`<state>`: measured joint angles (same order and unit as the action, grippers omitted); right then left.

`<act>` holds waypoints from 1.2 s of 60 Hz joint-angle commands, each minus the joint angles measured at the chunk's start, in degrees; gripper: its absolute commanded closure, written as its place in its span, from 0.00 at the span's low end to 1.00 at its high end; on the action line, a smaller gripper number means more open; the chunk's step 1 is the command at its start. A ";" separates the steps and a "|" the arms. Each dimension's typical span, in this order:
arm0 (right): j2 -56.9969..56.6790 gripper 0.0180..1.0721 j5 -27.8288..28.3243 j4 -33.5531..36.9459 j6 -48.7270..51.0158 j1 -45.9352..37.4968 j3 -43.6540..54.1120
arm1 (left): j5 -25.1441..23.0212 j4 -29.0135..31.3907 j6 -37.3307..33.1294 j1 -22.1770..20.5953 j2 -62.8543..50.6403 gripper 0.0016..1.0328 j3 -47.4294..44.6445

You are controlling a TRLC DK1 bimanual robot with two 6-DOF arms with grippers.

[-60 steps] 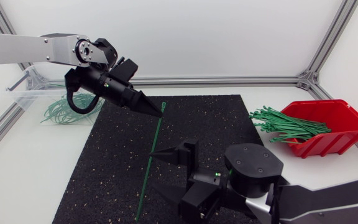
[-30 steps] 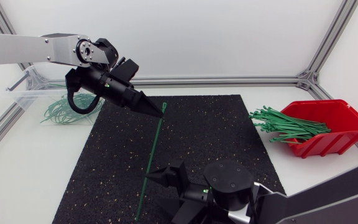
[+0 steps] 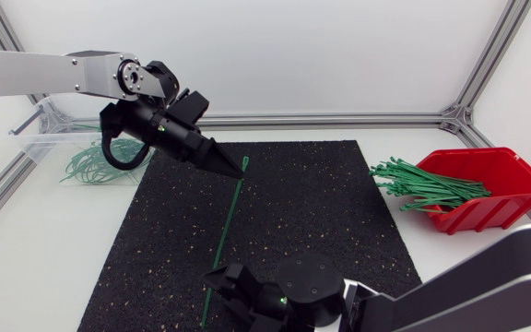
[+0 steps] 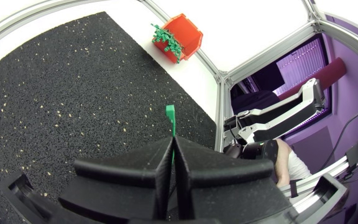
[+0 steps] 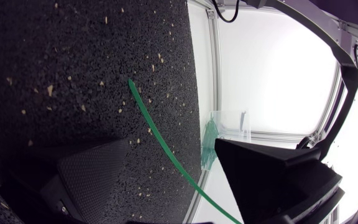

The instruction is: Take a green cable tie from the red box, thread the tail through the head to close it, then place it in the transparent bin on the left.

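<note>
You're pinching the green cable tie [image 3: 224,235] by its head end in the L gripper [image 3: 236,170], over the black mat's [image 3: 302,203] far edge, to steady it. R gripper [image 5: 171,143], fingers apart, is straddling the tail at the mat's near edge, prob. for threading.

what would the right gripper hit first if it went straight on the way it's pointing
Likely the tie, which crosses the gap between the right gripper's open fingers. Beyond it lies the mat; how far is unclear.

Bright, even, diffuse light from above. Only faint, soft shadows on the black mat [image 3: 284,203]. White table [image 3: 53,240] around mat glares, nearly washed out. Mat's straight edges bow in wrist views.
</note>
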<state>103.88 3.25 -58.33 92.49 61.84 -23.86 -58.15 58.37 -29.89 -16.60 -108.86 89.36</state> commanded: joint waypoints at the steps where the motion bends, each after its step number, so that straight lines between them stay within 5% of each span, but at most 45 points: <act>1: 0.89 0.04 -0.61 -0.21 3.31 0.65 -1.63 | -1.35 2.28 0.97 0.08 -2.59 0.97 2.31; 26: 0.45 0.04 -2.19 -0.12 5.60 2.76 -3.39 | -4.52 11.68 0.27 0.69 -7.16 0.97 9.08; 67: 2.56 0.04 -7.03 -0.12 6.30 5.39 -4.36 | -5.04 14.93 -1.58 2.01 -8.91 0.97 10.75; 72: 2.03 0.11 -6.76 -0.12 6.92 5.57 -4.36 | -5.04 15.02 -1.58 2.10 -8.91 0.97 10.92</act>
<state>105.67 -3.27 -58.30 97.62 66.74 -27.42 -62.57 72.20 -30.06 -15.00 -116.42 98.74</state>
